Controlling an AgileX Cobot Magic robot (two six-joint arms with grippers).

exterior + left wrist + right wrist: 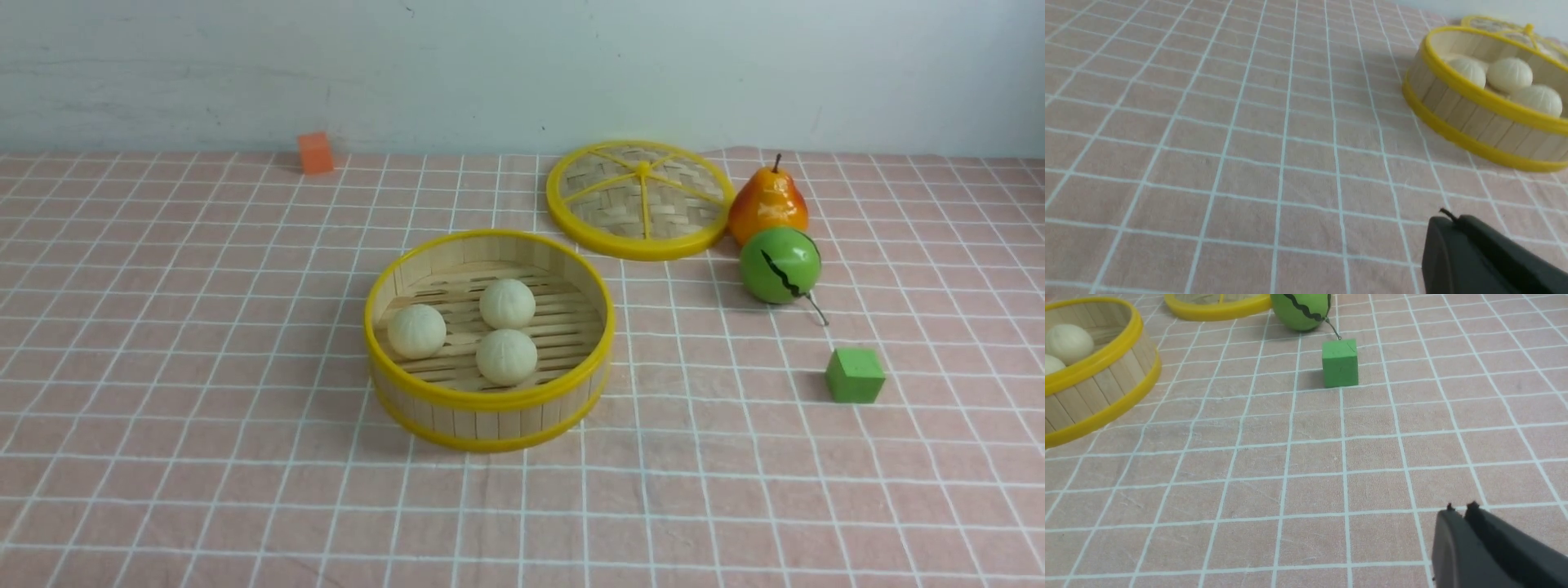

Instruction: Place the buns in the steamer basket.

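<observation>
The steamer basket (490, 400), bamboo slats with yellow rims, stands in the middle of the checked cloth. Three cream-white buns lie on its slat floor: one on the left (416, 331), one at the back (507, 303), one at the front (506, 357). The basket (1457, 108) and the buns (1509, 74) also show in the left wrist view, and the basket (1094, 396) with two buns (1068, 343) in the right wrist view. My left gripper (1449, 218) is shut and empty, low over bare cloth, away from the basket. My right gripper (1459, 510) is shut and empty over bare cloth. Neither arm shows in the front view.
The flat woven lid (641, 198) lies behind the basket to the right. A pear (767, 206) and a green ball (780, 265) with black wavy stripes sit beside it. A green cube (855, 375) lies at the right, an orange cube (315, 153) at the far left.
</observation>
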